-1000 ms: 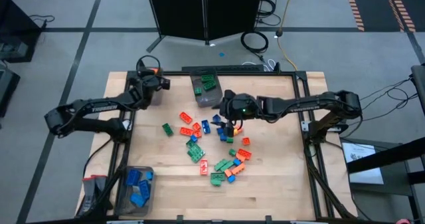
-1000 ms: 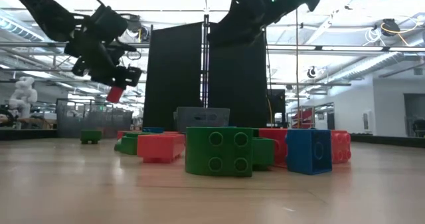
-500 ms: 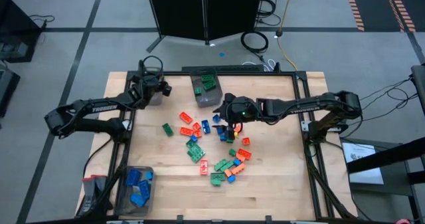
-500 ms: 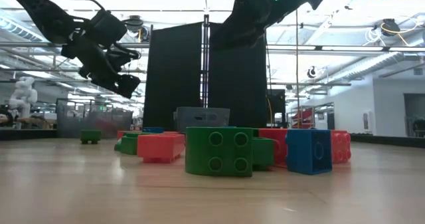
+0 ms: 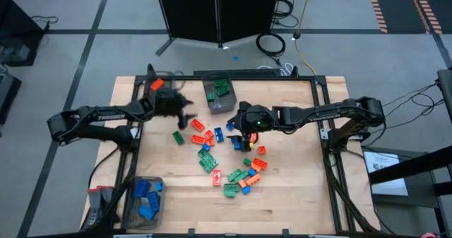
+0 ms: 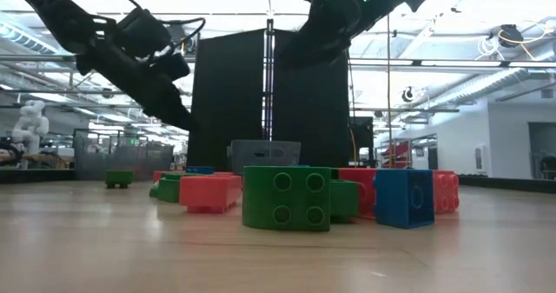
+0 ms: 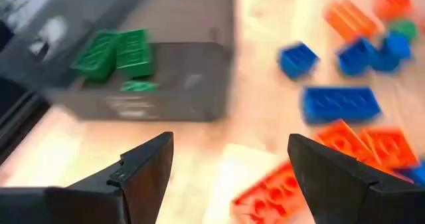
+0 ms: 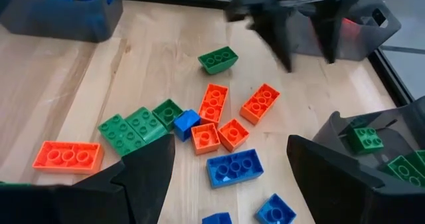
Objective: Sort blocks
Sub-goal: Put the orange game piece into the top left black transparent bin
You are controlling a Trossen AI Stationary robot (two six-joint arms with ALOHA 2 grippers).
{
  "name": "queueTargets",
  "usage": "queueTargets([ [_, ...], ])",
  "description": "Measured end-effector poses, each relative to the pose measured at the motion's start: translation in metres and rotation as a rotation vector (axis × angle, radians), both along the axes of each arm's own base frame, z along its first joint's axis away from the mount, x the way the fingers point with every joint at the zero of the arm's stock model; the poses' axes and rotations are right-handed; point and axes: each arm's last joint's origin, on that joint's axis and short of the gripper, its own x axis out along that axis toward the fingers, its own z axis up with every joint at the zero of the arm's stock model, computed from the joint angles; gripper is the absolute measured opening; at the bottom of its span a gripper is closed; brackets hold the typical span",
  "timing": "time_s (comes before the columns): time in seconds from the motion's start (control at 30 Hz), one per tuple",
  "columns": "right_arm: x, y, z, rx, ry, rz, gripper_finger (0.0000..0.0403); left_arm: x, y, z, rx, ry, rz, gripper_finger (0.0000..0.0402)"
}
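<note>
On the wooden surface [image 5: 282, 203], a bin of blue blocks [image 5: 145, 199] sits at the near left corner, and the loose blocks [image 5: 229, 157] in orange, green and blue lie scattered across the middle, with a large green one [image 6: 287, 197] nearest the low camera. Above that scatter the right end effector [image 5: 244, 128] hangs with its fingers spread wide and nothing between them, and the left end effector [image 5: 185, 112], just beyond the scatter's left edge, is likewise spread and empty. At the far edge a bin of green blocks [image 5: 219, 94] stands mid-surface, and one holding an orange block [image 5: 157, 85] sits at the far left corner.
</note>
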Motion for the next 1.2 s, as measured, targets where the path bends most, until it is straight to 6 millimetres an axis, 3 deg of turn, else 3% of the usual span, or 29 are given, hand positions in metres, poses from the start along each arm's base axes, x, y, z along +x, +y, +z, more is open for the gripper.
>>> queueTargets([
  [0.13,0.000,0.000,0.000,0.007,-0.002,0.004,0.0286,0.005,-0.010,-0.001,0.095,0.054,-0.007,0.0297],
  [0.3,0.011,0.000,0.002,0.038,-0.109,-0.028,0.0286,0.010,-0.022,0.000,-0.005,0.007,-0.070,0.0297],
  [0.37,0.020,-0.001,-0.006,0.045,-0.138,-0.036,0.0286,0.014,-0.028,0.001,-0.023,-0.021,-0.105,0.0297],
  [0.67,0.078,-0.001,-0.056,0.049,-0.152,-0.090,0.0286,0.011,-0.045,0.037,0.064,-0.145,-0.036,0.0297],
  [0.97,0.151,-0.004,-0.077,0.003,0.045,-0.074,0.0286,-0.022,-0.050,0.062,0.125,-0.212,0.142,0.0297],
  [1.2,0.177,-0.005,-0.104,0.006,0.151,-0.077,0.0286,-0.036,-0.054,0.066,0.128,-0.203,0.155,0.0297],
])
